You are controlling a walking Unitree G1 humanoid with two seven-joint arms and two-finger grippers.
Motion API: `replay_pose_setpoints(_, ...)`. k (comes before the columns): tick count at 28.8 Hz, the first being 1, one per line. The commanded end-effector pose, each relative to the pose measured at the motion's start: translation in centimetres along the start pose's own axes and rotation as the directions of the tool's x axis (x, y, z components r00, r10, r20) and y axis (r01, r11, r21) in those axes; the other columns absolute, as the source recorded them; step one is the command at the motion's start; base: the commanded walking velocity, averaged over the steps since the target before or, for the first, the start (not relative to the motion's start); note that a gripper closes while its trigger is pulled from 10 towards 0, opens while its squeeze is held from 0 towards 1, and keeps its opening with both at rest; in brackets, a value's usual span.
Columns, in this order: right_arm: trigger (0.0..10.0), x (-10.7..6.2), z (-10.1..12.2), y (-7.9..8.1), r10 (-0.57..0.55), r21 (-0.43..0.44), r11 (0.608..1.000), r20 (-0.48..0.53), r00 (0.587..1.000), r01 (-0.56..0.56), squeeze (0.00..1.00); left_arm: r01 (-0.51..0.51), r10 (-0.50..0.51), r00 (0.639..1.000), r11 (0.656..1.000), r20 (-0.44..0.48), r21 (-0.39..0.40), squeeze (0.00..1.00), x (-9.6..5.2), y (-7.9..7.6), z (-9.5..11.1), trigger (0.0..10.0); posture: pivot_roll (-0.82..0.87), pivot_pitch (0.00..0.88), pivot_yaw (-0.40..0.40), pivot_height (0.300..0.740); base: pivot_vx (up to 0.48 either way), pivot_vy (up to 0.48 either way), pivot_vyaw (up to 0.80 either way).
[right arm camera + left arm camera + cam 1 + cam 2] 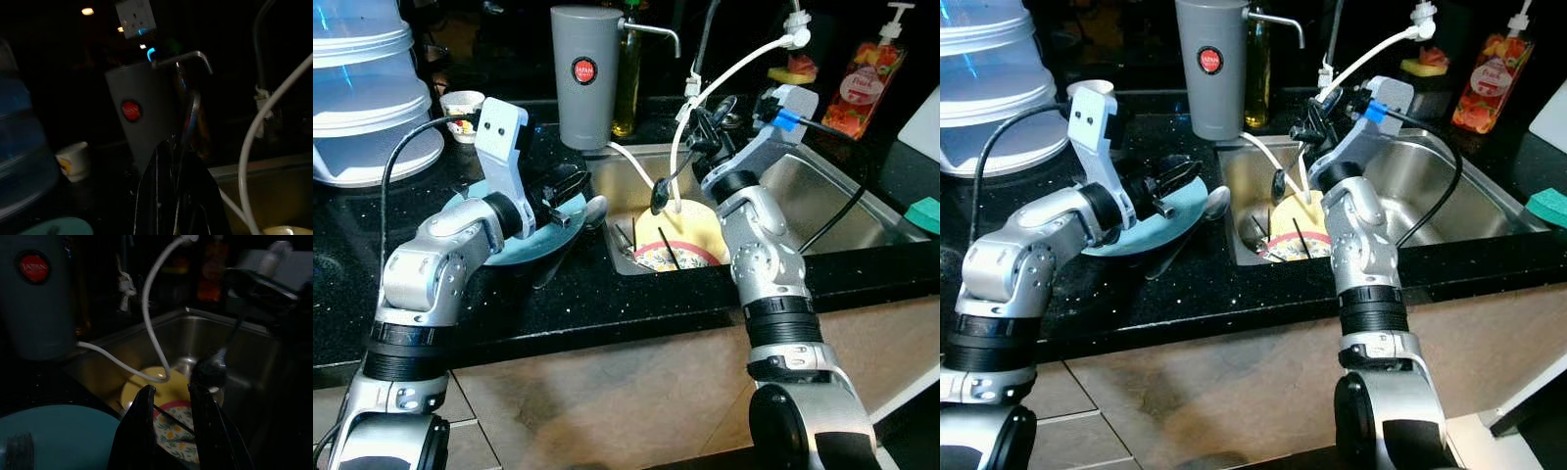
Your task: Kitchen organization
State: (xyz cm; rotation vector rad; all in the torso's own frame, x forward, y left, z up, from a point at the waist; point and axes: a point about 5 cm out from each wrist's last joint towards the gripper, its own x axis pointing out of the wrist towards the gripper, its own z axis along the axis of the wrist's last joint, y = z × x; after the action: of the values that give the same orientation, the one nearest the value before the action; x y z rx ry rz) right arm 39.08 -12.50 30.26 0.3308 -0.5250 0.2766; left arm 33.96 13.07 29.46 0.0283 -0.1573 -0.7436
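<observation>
1. Spoon (659,199) over the sink (822,196) – it hangs bowl-down, its metal handle clamped between the closed fingers of the right gripper (697,132), just above a yellow plate (690,230).
2. The yellow plate lies in the left part of the sink, with a flower-patterned plate (680,257) nearer the front edge and dark chopsticks (668,247) resting across them.
3. A white hose (734,69) curves down from the far right and dips onto the yellow plate beside the held spoon.
4. The left gripper (570,184) hovers over a teal plate (533,245) on the black counter (607,294), left of the sink – its fingers (145,396) stand slightly parted and grasp nothing.
5. A second spoon (594,211) rests at the right edge of the teal plate, its bowl close to the sink rim.
6. A grey canister (585,78) with a red round label stands on the far side of the counter, behind the sink's left corner.
7. A small white cup (462,102) sits to the canister's left, near stacked clear containers (362,88) at far left.
8. A pump bottle (867,83) with a fruit label stands at far right, and a teal sponge (922,213) lies right of the sink
</observation>
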Motion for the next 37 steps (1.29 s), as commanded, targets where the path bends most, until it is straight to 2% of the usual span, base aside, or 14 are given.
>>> replay_pose_setpoints(1,0.0,-0.4,-1.0,0.1,-0.008,-0.037,0.999,-0.01,1.0,0.008,0.0,0.051,-0.051,0.998,0.999,-0.03,0.007,0.0,0.3,-1.2,-0.9,10.0,0.13,0.094,-0.012,0.74,0.0,0.0,0.0)
replay_pose_setpoints(8,0.0,-1.7,-4.0,0.6,-0.065,-0.161,0.985,-0.02,0.998,0.061,0.0,0.199,-0.192,0.965,0.98,-0.178,0.021,0.0,0.5,-4.1,-4.2,10.0,0.13,0.097,-0.012,0.74,0.0,0.0,0.0)
replay_pose_setpoints(19,0.0,-3.6,-6.8,0.9,-0.049,-0.303,0.953,-0.06,0.997,0.029,0.0,0.163,-0.154,0.96,0.986,-0.233,0.021,0.0,0.8,-4.3,-5.8,10.0,0.12,0.099,-0.008,0.74,0.0,0.0,0.0)
replay_pose_setpoints(21,2.0,-4.0,-7.5,1.0,-0.03,-0.34,0.94,-0.093,0.995,-0.004,0.0,0.153,-0.144,0.958,0.988,-0.247,0.016,0.0,0.8,-4.2,-6.2,10.0,0.12,0.099,-0.01,0.74,0.0,0.0,0.0)
replay_pose_setpoints(23,2.7,-4.1,-7.7,1.0,-0.026,-0.344,0.939,-0.1,0.995,-0.01,0.0,0.156,-0.153,0.956,0.988,-0.25,-0.007,0.0,0.7,-4.4,-6.5,10.0,0.12,0.099,-0.01,0.74,0.0,0.0,0.0)
replay_pose_setpoints(26,2.7,-4.1,-7.8,1.0,-0.022,-0.345,0.939,-0.099,0.995,-0.013,0.0,0.158,-0.157,0.955,0.987,-0.251,-0.015,0.0,0.7,-4.4,-6.6,10.0,0.12,0.098,-0.012,0.74,0.0,0.0,0.0)
replay_pose_setpoints(27,10.0,-4.2,-7.9,1.0,-0.021,-0.345,0.938,-0.1,0.995,-0.015,0.0,0.149,-0.148,0.956,0.989,-0.253,-0.013,0.0,0.7,-4.4,-6.7,10.0,0.12,0.097,-0.013,0.74,0.0,0.0,0.0)
replay_pose_setpoints(29,10.0,-4.2,-7.9,1.0,-0.021,-0.345,0.938,-0.1,0.995,-0.015,0.0,0.149,-0.148,0.956,0.989,-0.253,-0.013,0.0,0.7,-4.4,-6.7,10.0,0.12,0.097,-0.013,0.74,0.0,0.0,0.0)
replay_pose_setpoints(30,10.0,-4.2,-7.9,0.9,-0.023,-0.343,0.939,-0.104,0.994,-0.014,0.46,0.14,-0.138,0.958,0.99,-0.251,-0.011,0.0,0.7,-4.2,-6.7,10.0,0.12,0.097,-0.013,0.74,0.0,0.0,0.0)
replay_pose_setpoints(31,10.0,-4.2,-7.9,0.9,-0.023,-0.343,0.939,-0.104,0.994,-0.014,0.46,0.14,-0.138,0.958,0.99,-0.251,-0.011,0.0,0.7,-4.2,-6.7,10.0,0.12,0.097,-0.013,0.74,0.0,0.0,0.0)
replay_pose_setpoints(32,10.0,-4.1,-7.9,0.8,-0.03,-0.352,0.936,-0.111,0.993,-0.011,1.0,0.131,-0.129,0.961,0.991,-0.246,-0.008,0.0,0.7,-4.1,-6.5,10.0,0.12,0.093,-0.013,0.74,0.0,0.0,0.0)
replay_pose_setpoints(33,10.0,-4.0,-7.8,0.6,-0.05,-0.37,0.929,-0.1,0.994,0.01,1.0,0.106,-0.105,0.968,0.994,-0.226,-0.005,0.0,0.9,-3.6,-6.1,10.0,0.12,0.09,-0.013,0.74,0.0,0.0,0.0)
replay_pose_setpoints(34,10.0,-3.8,-7.5,0.5,-0.057,-0.376,0.927,-0.09,0.994,0.019,0.0,0.09,-0.087,0.974,0.996,-0.211,0.001,0.0,0.9,-3.3,-5.8,10.0,0.12,0.085,-0.013,0.74,0.0,0.0,0.0)
replay_pose_setpoints(37,10.0,-3.2,-6.7,0.3,-0.06,-0.374,0.927,-0.057,0.997,0.035,0.0,-0.008,0.012,0.988,1.0,-0.155,0.022,0.0,1.2,-2.0,-4.5,10.0,0.11,0.077,-0.014,0.74,0.0,0.0,0.0)
